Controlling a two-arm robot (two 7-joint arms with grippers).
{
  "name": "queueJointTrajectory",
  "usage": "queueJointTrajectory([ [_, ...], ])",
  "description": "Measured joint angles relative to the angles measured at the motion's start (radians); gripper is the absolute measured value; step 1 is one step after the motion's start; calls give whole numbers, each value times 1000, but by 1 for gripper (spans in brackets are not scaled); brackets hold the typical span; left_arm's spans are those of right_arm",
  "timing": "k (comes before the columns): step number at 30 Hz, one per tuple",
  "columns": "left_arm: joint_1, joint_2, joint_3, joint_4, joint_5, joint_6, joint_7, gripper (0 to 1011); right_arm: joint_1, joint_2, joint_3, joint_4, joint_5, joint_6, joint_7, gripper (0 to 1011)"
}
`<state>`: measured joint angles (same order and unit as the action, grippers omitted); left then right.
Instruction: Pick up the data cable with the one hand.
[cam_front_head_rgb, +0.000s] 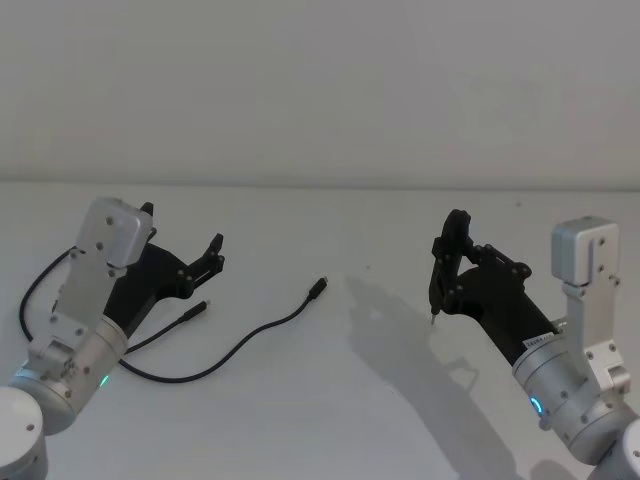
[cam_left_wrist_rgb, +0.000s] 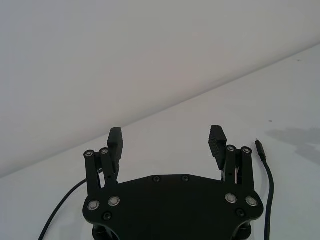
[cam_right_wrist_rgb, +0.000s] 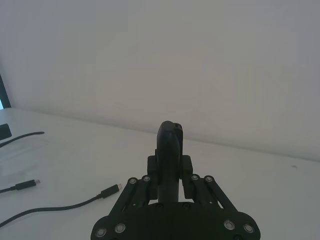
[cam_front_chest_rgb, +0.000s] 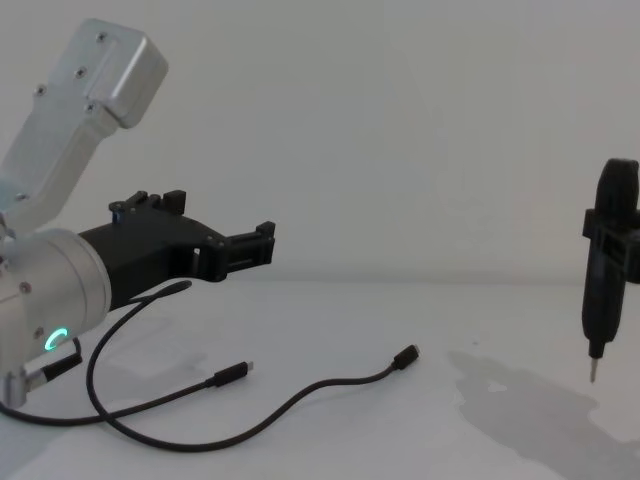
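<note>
The data cable (cam_front_head_rgb: 250, 343) is a thin black cord lying in loose curves on the white table, one plug (cam_front_head_rgb: 321, 285) toward the middle and the other plug (cam_front_head_rgb: 200, 308) nearer my left arm. My left gripper (cam_front_head_rgb: 182, 230) hovers above the cable's left loops, open, with nothing between its blocky fingers (cam_left_wrist_rgb: 217, 135). From the chest the cable (cam_front_chest_rgb: 300, 400) runs below that gripper (cam_front_chest_rgb: 220, 220). In the left wrist view the cable (cam_left_wrist_rgb: 267, 175) passes beside one finger. My right gripper (cam_front_head_rgb: 452, 265) hangs over the table's right side, shut on a slim pin-tipped tool (cam_front_chest_rgb: 605, 270).
The white table (cam_front_head_rgb: 400, 220) ends at a plain white wall along its far edge. The tool's shadow (cam_front_chest_rgb: 520, 400) falls on the bare surface between the two arms. A small dark object (cam_right_wrist_rgb: 5, 131) sits at the far left in the right wrist view.
</note>
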<state>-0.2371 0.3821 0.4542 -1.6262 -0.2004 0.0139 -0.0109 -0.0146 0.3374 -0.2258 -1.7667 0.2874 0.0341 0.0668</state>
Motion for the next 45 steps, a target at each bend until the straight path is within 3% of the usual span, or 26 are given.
queueJointTrajectory([
  [15,-1,0,0,1,0,0,-2,1000,0,0,0,0,0,0,0,274],
  [22,-22,-1,1,22,-13,-4,-44,1001,0,0,0,0,0,0,0,274],
  [32,-75,2,13,83,-60,-13,-167,1001,0,0,0,0,0,0,0,275],
  [45,-151,7,34,176,-147,-5,-384,1001,2,-3,0,0,0,-4,3,275],
])
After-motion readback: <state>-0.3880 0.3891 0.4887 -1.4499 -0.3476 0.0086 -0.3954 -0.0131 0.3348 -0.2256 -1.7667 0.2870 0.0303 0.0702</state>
